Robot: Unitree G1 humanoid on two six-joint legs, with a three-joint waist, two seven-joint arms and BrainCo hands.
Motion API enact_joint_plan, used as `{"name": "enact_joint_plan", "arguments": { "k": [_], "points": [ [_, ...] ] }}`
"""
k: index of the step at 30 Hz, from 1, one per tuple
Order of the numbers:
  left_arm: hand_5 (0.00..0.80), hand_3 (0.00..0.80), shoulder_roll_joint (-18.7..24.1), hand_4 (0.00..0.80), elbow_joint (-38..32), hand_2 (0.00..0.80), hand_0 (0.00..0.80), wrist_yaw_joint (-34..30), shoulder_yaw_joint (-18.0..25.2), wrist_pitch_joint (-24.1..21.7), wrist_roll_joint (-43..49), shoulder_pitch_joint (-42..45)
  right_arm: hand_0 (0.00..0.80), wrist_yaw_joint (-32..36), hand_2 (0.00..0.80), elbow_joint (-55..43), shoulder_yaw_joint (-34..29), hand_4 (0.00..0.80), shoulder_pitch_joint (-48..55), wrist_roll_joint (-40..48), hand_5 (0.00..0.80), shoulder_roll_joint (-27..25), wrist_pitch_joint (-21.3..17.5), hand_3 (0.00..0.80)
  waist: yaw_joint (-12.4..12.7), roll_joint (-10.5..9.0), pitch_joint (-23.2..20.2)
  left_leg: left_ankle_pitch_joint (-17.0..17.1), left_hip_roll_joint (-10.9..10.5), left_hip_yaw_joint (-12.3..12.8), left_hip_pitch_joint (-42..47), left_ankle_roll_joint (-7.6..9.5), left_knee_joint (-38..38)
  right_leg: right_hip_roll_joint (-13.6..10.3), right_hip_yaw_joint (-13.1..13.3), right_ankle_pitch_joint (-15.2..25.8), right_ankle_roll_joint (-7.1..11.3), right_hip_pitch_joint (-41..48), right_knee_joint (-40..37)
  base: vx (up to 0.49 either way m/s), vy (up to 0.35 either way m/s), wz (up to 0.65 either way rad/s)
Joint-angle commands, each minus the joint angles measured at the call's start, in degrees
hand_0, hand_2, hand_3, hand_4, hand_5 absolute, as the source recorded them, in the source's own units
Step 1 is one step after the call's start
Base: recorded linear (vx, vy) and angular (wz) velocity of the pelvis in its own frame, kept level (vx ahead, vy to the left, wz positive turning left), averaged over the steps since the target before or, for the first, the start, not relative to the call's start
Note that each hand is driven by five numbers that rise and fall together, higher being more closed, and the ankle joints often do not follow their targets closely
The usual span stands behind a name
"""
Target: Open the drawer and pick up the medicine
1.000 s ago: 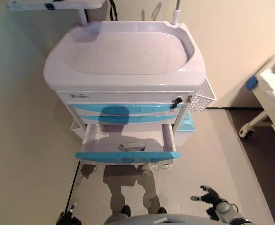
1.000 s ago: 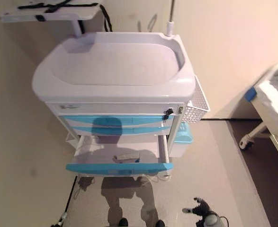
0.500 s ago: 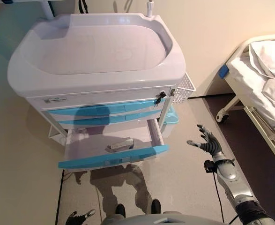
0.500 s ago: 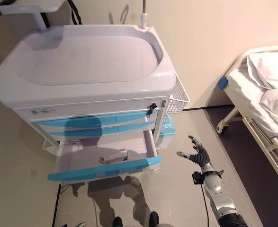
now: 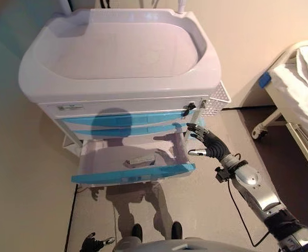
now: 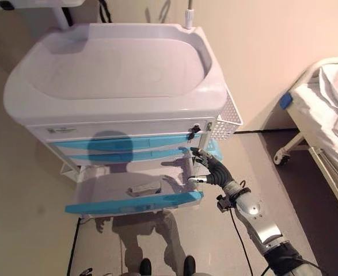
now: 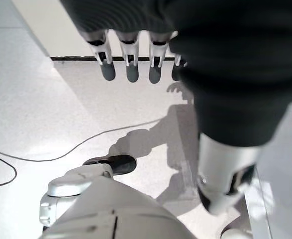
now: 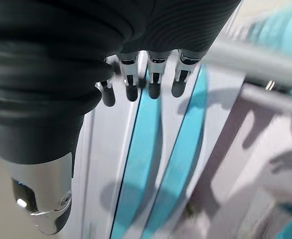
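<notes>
The white cart (image 5: 122, 52) has blue drawer fronts, and its lowest drawer (image 5: 133, 174) is pulled out. A flat grey medicine box (image 5: 138, 160) lies inside it near the front, also seen as the box (image 6: 145, 187) in the right eye view. My right hand (image 5: 203, 143) is open with fingers spread, hovering just right of the drawer's front right corner, apart from the box. In its wrist view the straight fingers (image 8: 150, 82) point at the blue drawer fronts (image 8: 150, 164). My left hand (image 5: 93, 243) hangs low by the floor, open and holding nothing, fingers (image 7: 131, 69) straight.
A white wire basket (image 5: 215, 104) hangs on the cart's right side. A bed (image 5: 300, 89) on wheels stands at the right edge. The wall runs close behind the cart. Pale floor lies in front of the drawer and to the cart's right.
The camera has shifted. My right hand has come in from the floor space at the right to the drawer's front right corner. Drawer and box lie as before.
</notes>
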Motion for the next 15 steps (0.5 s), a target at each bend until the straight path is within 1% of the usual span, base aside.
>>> {"name": "enact_joint_plan", "arguments": {
  "k": [1,2,5,8,9,11,12,13,14,15],
  "points": [
    [0.0,0.0,3.1,0.0,2.6,0.0,0.0,-0.5,-0.9,-0.2,2.1,-0.9,0.0,4.0,0.0,-3.3,4.3,0.0,-7.4,4.8,0.0,-1.3,-0.1,0.0,2.9,-2.99,-0.8,-0.7,-4.0,-2.3,-2.7,2.54,1.7,-1.7,-1.7,-1.7,3.66,-2.0,6.3,-0.025,-0.021,0.15],
    [0.0,0.0,3.2,0.0,2.8,0.0,0.0,-0.7,-0.9,-0.2,1.9,-0.7,0.0,4.4,0.0,-2.4,5.9,0.0,-9.3,5.0,0.0,-1.6,0.5,0.0,3.3,-3.18,-0.6,-0.6,-4.1,-2.6,-2.9,2.52,1.7,-1.7,-2.0,-1.6,3.62,-2.1,6.3,-0.031,-0.026,0.2],
    [0.0,0.0,3.4,0.0,2.9,0.0,0.0,-0.9,-1.2,-0.1,1.8,-0.5,0.0,4.2,0.0,-1.4,7.7,0.0,-11.8,5.0,0.0,-1.8,0.7,0.0,3.7,-3.33,-0.3,-0.4,-4.2,-3.0,-3.2,2.52,1.7,-1.9,-2.7,-1.6,3.62,-2.2,6.4,-0.011,-0.013,0.28],
    [0.0,0.0,3.6,0.0,3.2,0.0,0.0,-0.8,-1.8,-0.1,2.0,-0.6,0.0,3.8,0.0,0.9,9.5,0.0,-14.7,4.4,0.0,-0.4,0.9,0.0,4.3,-3.47,0.2,-0.2,-4.2,-3.5,-3.6,2.54,1.7,-2.0,-3.4,-1.7,3.61,-2.4,6.6,-0.01,-0.01,0.18],
    [0.0,0.0,3.6,0.0,3.2,0.0,0.0,-0.6,-2.5,0.0,2.0,-0.7,0.0,2.9,0.0,3.5,10.5,0.0,-16.4,3.3,0.0,1.2,0.9,0.0,4.7,-3.54,0.5,-0.1,-4.3,-3.9,-4.0,2.62,1.9,-2.1,-3.8,-1.7,3.58,-2.6,6.7,-0.003,-0.013,0.16],
    [0.0,0.0,3.6,0.0,3.3,0.0,0.0,-0.4,-2.7,0.0,1.9,-0.8,0.0,2.5,0.0,4.6,11.0,0.0,-17.8,2.1,0.0,1.8,0.8,0.0,4.8,-3.65,0.6,-0.1,-4.3,-4.0,-4.2,2.64,2.0,-2.1,-4.0,-1.7,3.57,-2.7,6.8,-0.006,-0.01,0.08],
    [0.0,0.0,3.5,0.0,3.1,0.0,0.0,-0.2,-3.2,-0.1,1.5,-1.0,0.0,1.1,0.0,7.7,11.8,0.0,-19.6,-0.3,0.0,3.6,0.9,0.0,5.3,-3.75,1.0,0.0,-4.4,-4.3,-4.7,2.72,2.1,-2.2,-4.1,-1.5,3.56,-3.1,6.9,-0.009,-0.004,0.03],
    [0.0,0.0,3.5,0.0,3.1,0.0,0.0,-0.2,-3.2,-0.1,1.5,-1.0,0.0,1.1,0.0,7.7,11.8,0.0,-19.7,-0.3,0.0,3.6,0.8,0.0,5.3,-3.77,1.0,0.0,-4.4,-4.3,-4.7,2.73,2.1,-2.2,-4.1,-1.5,3.56,-3.1,6.9,-0.013,-0.003,0.11],
    [0.0,0.0,3.4,0.0,3.0,0.0,0.0,0.2,-3.7,0.0,1.0,-1.2,0.0,-0.7,0.0,11.2,12.1,0.0,-21.4,-4.0,0.0,5.4,0.9,0.0,5.6,-3.74,1.4,0.1,-4.5,-4.5,-5.0,2.82,2.3,-2.2,-4.3,-1.5,3.5,-3.4,7.2,-0.005,0.001,0.11],
    [0.0,0.0,3.4,0.0,3.0,0.0,0.0,0.2,-3.6,0.0,1.0,-1.2,0.0,-0.7,0.0,11.2,12.2,0.0,-21.4,-4.0,0.0,5.5,0.9,0.0,5.5,-3.76,1.4,0.1,-4.5,-4.5,-5.0,2.82,2.3,-2.2,-4.3,-1.5,3.5,-3.4,7.2,-0.01,-0.007,0.09]
  ]
}}
